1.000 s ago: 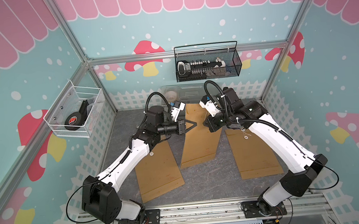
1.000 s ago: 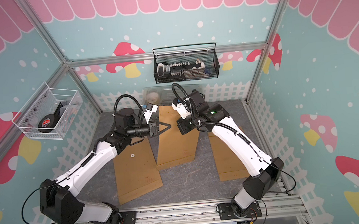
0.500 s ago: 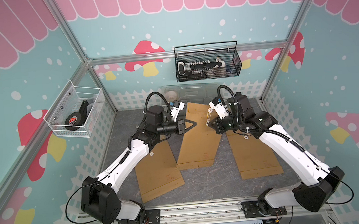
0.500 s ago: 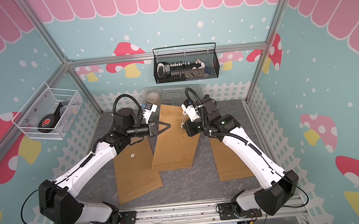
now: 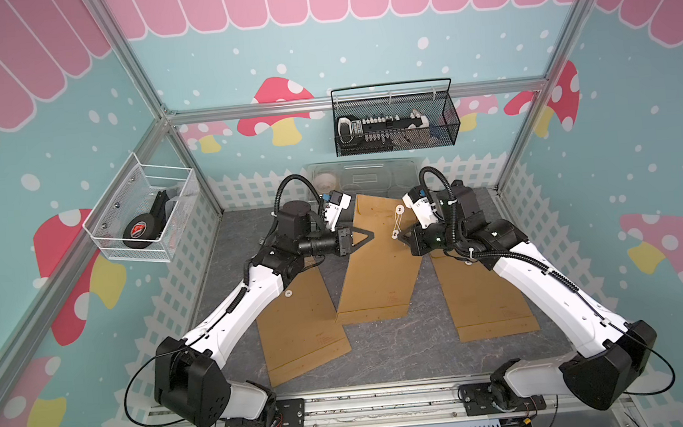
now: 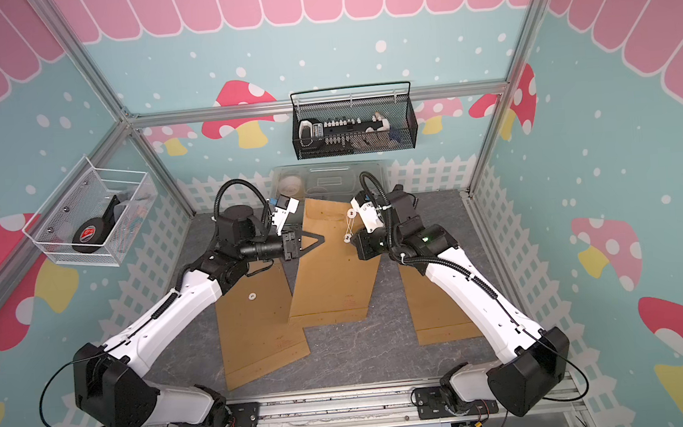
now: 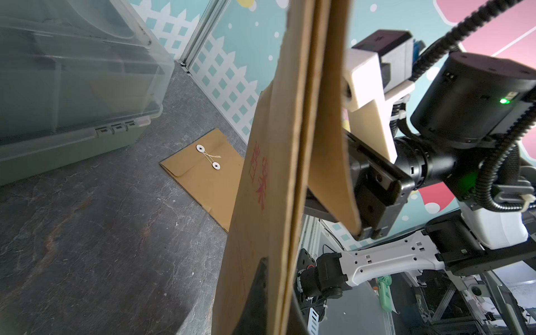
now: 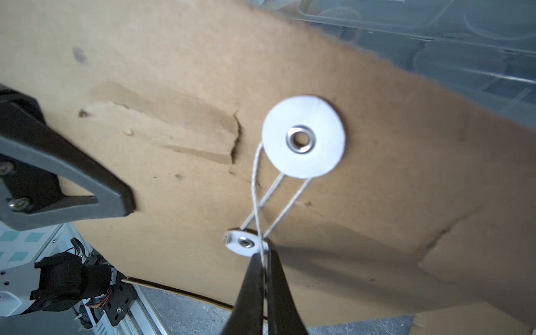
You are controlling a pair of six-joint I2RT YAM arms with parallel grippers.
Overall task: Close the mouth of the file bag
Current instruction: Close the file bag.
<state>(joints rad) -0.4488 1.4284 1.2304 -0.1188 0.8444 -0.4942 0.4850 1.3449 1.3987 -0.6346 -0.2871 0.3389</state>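
Observation:
A brown file bag (image 5: 377, 270) (image 6: 332, 273) stands tilted up from the floor in the middle. My left gripper (image 5: 372, 233) (image 6: 323, 237) (image 7: 278, 301) is shut on its left edge, one finger on each face. The flap (image 7: 327, 145) is folded down. A white string (image 8: 258, 203) (image 5: 396, 220) runs from the upper white disc (image 8: 303, 136) round the lower disc (image 8: 245, 242). My right gripper (image 8: 264, 255) (image 5: 401, 237) (image 6: 352, 240) is shut on the string right beside the lower disc.
Two more file bags lie flat, one left (image 5: 298, 326) and one right (image 5: 479, 295) (image 7: 203, 171). A clear plastic box (image 5: 366, 175) (image 7: 72, 87) stands at the back. A black wire basket (image 5: 395, 122) and a white basket (image 5: 144, 213) hang on the walls.
The right arm has swung its elbow out to the right and turned its wrist, with its gripper staying by the discs. The bag's lower end shifted slightly left. The left arm has not moved.

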